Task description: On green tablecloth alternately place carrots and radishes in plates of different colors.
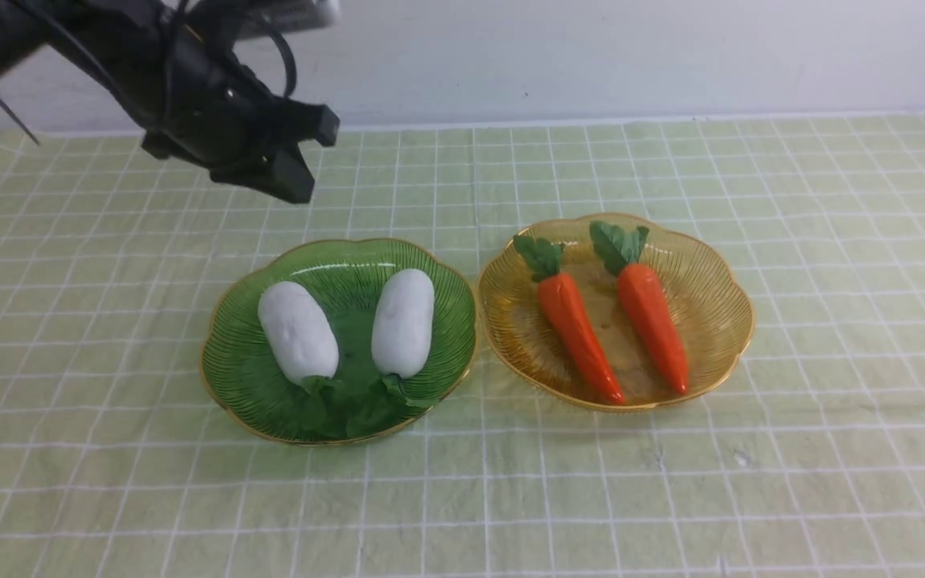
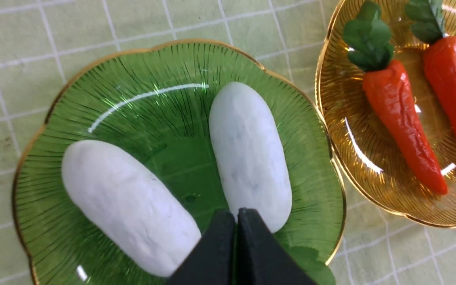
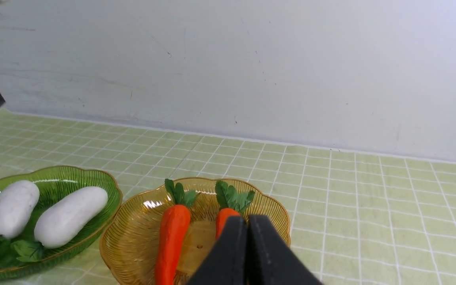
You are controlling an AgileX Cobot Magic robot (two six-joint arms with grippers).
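The green tablecloth [image 1: 832,241] fills pretty much the whole view. On it, side by side and nearly touching, sit the green plate [image 1: 350,265] on the left and the amber plate [image 1: 711,313] on the right. Both radishes [image 1: 297,331] are in the green one, both carrots [image 1: 577,335] in the amber one. All four lie roughly near-to-far, radish leaves toward the robot, carrot leaves away from it. The left pincer [image 2: 236,211] is closed tight with nothing in it and hovers above the green plate, so the radishes sit below it and that arm is nearest them. The right pincer [image 3: 247,219] is closed and empty too, on the carrot side. Looks like sorting's done, nothing left to grab.
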